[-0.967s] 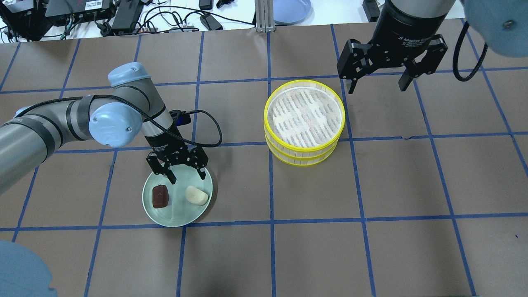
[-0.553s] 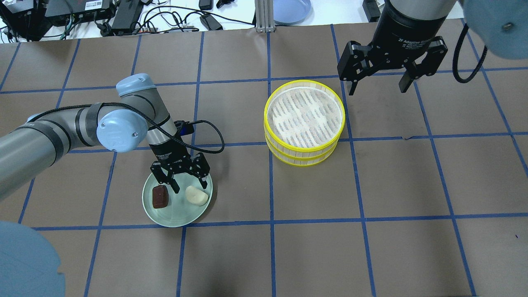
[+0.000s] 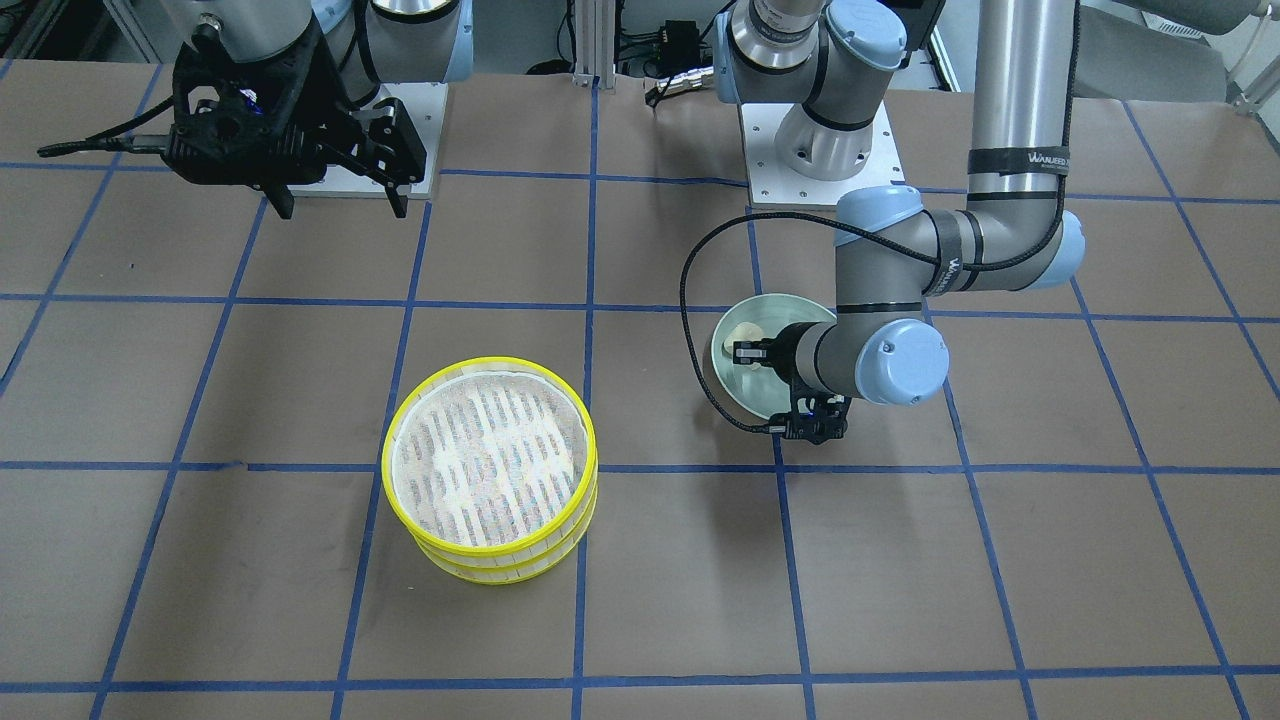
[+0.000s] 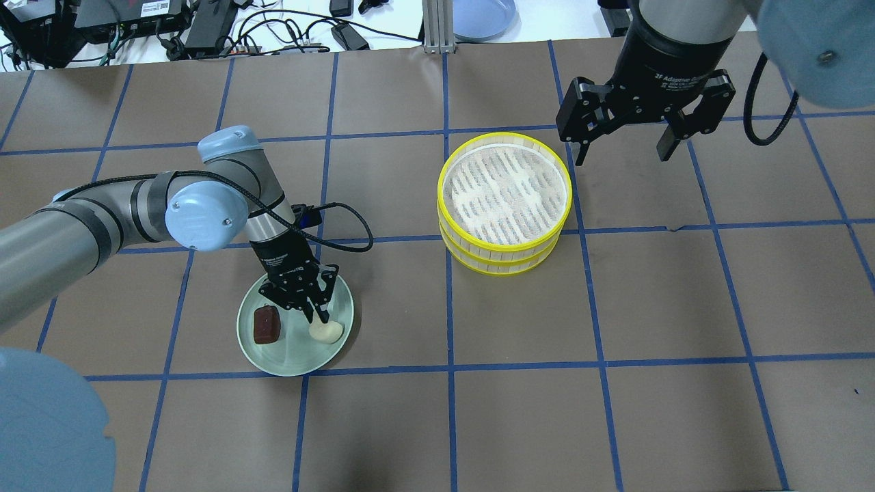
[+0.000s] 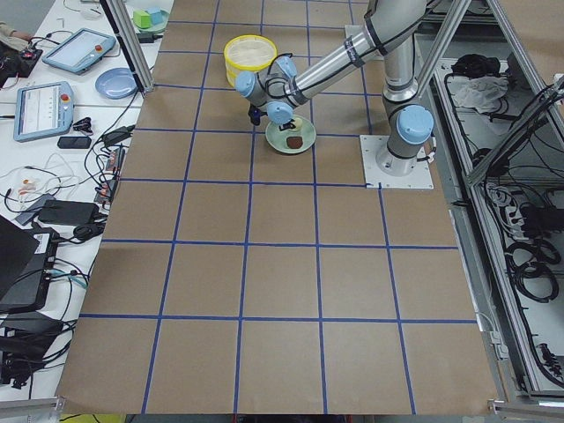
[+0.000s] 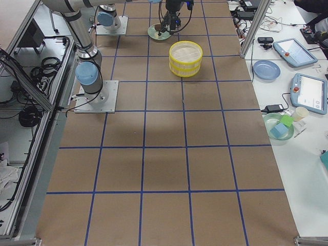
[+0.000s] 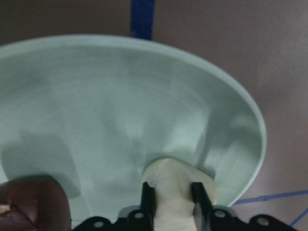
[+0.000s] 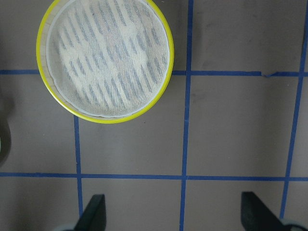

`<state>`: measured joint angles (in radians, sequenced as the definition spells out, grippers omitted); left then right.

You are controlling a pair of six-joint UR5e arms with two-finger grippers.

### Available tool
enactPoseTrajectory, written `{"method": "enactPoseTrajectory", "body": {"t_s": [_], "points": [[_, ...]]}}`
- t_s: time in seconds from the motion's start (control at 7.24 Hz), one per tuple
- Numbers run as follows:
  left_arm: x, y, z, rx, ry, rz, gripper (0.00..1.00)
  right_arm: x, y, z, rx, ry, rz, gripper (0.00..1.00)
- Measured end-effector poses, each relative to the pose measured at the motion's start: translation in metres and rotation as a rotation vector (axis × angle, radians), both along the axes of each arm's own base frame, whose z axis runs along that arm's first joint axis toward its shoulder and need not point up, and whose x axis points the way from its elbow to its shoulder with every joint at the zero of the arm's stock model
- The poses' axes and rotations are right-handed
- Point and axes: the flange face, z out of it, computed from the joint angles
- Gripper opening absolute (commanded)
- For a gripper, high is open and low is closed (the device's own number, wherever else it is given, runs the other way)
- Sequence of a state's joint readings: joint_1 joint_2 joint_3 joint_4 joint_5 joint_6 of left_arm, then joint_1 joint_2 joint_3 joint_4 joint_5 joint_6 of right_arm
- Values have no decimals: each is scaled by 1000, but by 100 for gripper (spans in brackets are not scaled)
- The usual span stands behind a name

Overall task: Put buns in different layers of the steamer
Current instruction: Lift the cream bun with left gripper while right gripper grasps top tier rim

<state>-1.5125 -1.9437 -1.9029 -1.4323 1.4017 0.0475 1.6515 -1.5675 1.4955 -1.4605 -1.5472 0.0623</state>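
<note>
Ok, going from the left: the brown bun [image 4: 266, 324] lies on the left side of the plate [image 4: 294, 357], same spot as a second ago, with nothing touching it.

The left gripper [image 4: 316, 318] is the big change. A second ago it hung wide open over the plate's far edge. Now it's down on the right side of the plate, and its fingers [image 7: 148, 193] have closed in narrow around the white bun [image 4: 328, 333]. The wrist cam shows that bun pinched between both fingers. It looks like it's resting on the plate near the rim.

Further right, well apart from the plate, the steamer [image 4: 504, 195] is two trays stacked one on the other, and it hasn't budged.

The right gripper [image 4: 621, 158] hangs above the table just past the steamer's far right edge. Its jaws are spread wide, and it's pretty much where it was.
</note>
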Motion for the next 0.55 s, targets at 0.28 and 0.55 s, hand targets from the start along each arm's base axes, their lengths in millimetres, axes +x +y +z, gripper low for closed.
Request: {"method": "enactPoseTrajectory", "body": {"t_s": [0.28, 0.55], "points": [[1, -17, 24, -54, -26, 36, 0, 2, -5, -25, -5, 1, -14, 100], [5, -37, 56, -128, -39, 51, 0, 3, -20, -60, 3, 9, -22, 100]]}}
